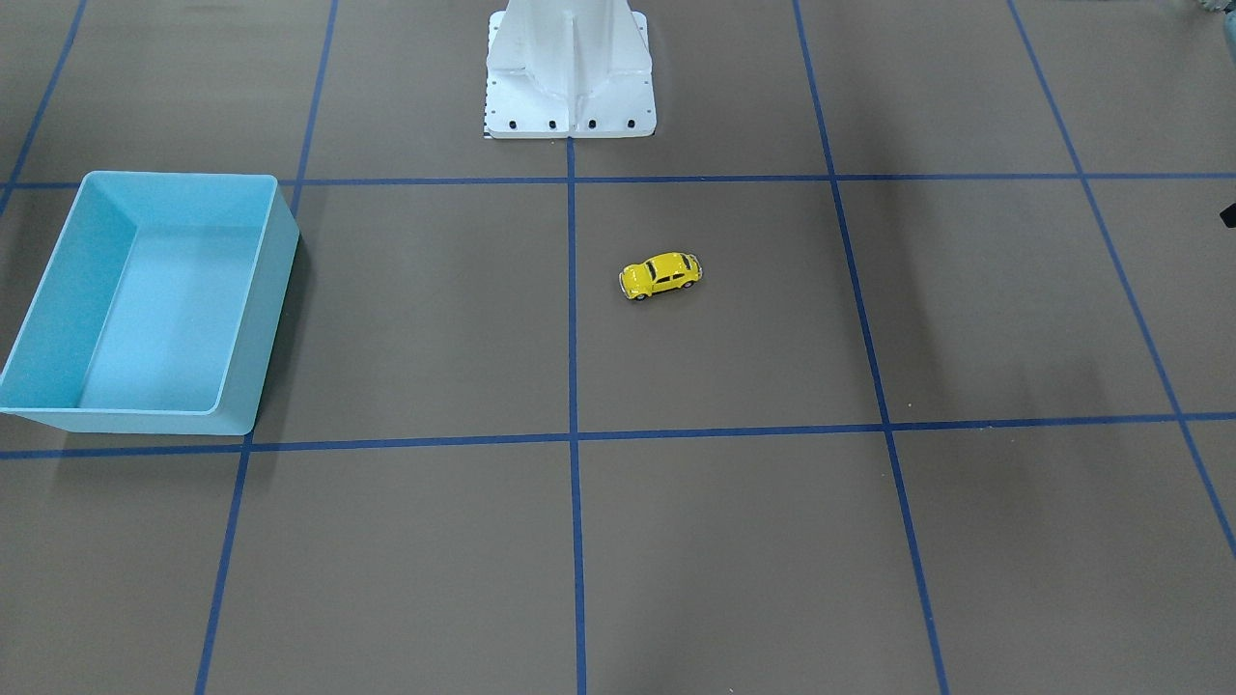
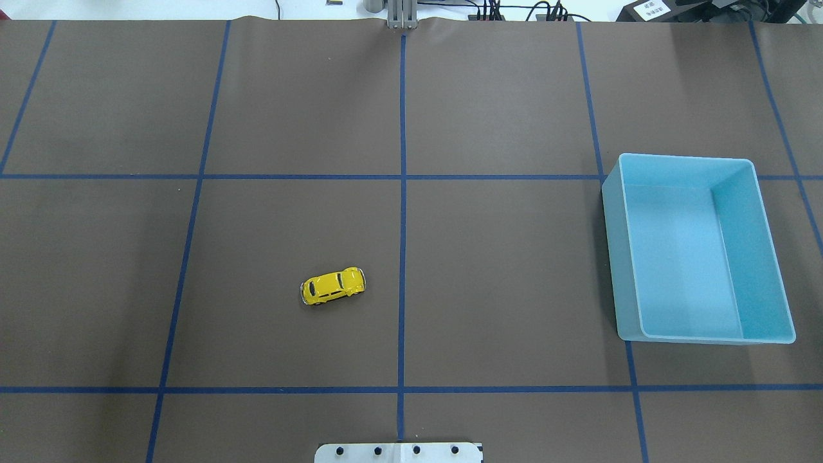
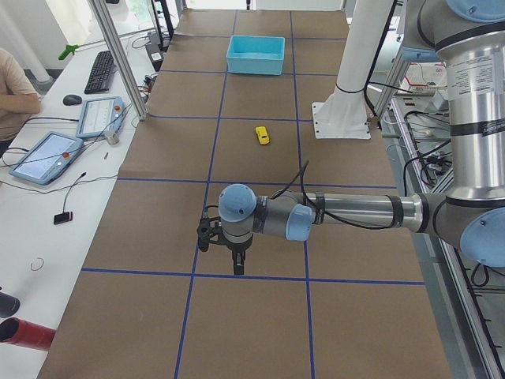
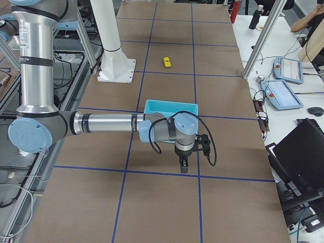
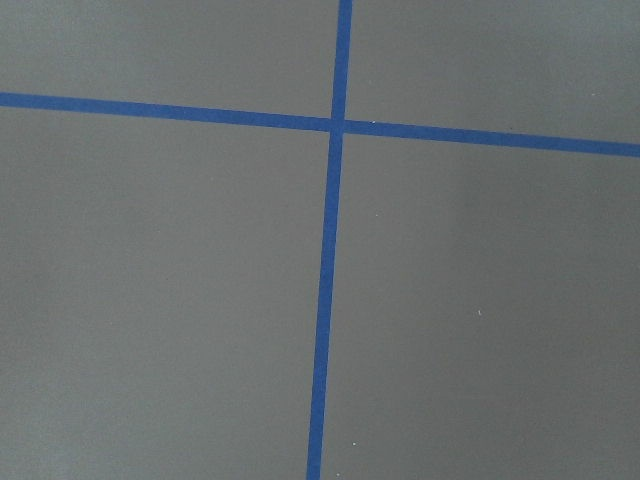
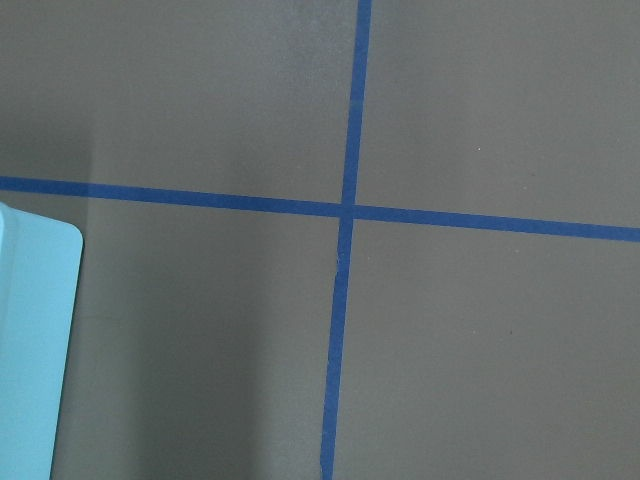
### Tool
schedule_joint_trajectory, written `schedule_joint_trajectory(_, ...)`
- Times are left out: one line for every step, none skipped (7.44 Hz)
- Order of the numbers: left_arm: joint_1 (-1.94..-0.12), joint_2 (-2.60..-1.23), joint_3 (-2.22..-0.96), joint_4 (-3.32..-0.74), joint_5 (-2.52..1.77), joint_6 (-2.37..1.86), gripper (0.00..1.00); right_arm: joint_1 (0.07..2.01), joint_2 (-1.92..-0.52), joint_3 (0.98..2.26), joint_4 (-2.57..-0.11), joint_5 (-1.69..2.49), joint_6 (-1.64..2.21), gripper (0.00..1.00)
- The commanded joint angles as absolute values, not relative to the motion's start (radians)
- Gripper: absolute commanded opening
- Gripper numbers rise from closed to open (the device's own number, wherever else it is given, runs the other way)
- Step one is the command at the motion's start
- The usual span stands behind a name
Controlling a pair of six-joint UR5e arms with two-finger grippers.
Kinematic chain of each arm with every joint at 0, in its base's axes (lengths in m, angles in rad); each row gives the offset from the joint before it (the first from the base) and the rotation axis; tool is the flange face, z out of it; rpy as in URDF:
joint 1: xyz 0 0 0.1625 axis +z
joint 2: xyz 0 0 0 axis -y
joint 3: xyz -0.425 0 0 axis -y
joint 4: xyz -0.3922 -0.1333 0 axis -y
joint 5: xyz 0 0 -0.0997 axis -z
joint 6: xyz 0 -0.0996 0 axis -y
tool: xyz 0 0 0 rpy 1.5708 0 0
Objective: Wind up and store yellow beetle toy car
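The yellow beetle toy car (image 1: 660, 275) stands on its wheels on the brown table, near the middle, just on my left side of the centre line; it also shows in the overhead view (image 2: 333, 285). The blue bin (image 2: 681, 257) stands empty on my right side. My left gripper (image 3: 225, 253) hangs over the table's left end, far from the car (image 3: 262, 135). My right gripper (image 4: 183, 163) hangs over the right end, just beyond the bin (image 4: 170, 107). Both show only in the side views, so I cannot tell if they are open or shut.
The white robot base (image 1: 570, 77) stands at the table's near edge by the centre line. Blue tape lines (image 2: 402, 193) divide the brown mat. A corner of the bin (image 6: 35, 350) shows in the right wrist view. Operators' desks with tablets (image 3: 47, 154) flank the far side.
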State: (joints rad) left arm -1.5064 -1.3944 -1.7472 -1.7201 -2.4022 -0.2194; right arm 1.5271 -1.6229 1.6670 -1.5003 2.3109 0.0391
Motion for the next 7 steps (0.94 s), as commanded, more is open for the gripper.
schedule_joint_trajectory(-1.506,-1.394,-1.747,-1.721,-2.401,-0.221,1.0,1.535,-1.624,1.672,-1.5,2.313,0.038,1.0)
schedule_joint_trajectory(-1.506,-1.396,-1.744,-1.721,-2.398,-0.222,1.0,1.536,-1.624,1.671,-1.5,2.313,0.038,1.0)
schedule_joint_trajectory(-1.505,-1.405,-1.73,-1.723,-2.395,-0.229,1.0,1.536,-1.624,1.667,-1.5,2.313,0.038,1.0)
schedule_joint_trajectory(-1.503,-1.42,-1.712,-1.727,-2.395,-0.221,1.0,1.536,-1.624,1.67,-1.5,2.313,0.038,1.0)
schedule_joint_trajectory(-1.503,-1.422,-1.71,-1.735,-2.395,-0.218,1.0,1.536,-1.624,1.671,-1.5,2.313,0.038,1.0)
schedule_joint_trajectory(-1.503,-1.437,-1.713,-1.738,-2.395,-0.218,1.0,1.536,-1.624,1.671,-1.5,2.313,0.038,1.0)
schedule_joint_trajectory(-1.499,-1.46,-1.716,-1.749,-2.401,-0.219,1.0,1.536,-1.624,1.671,-1.5,2.313,0.038,1.0)
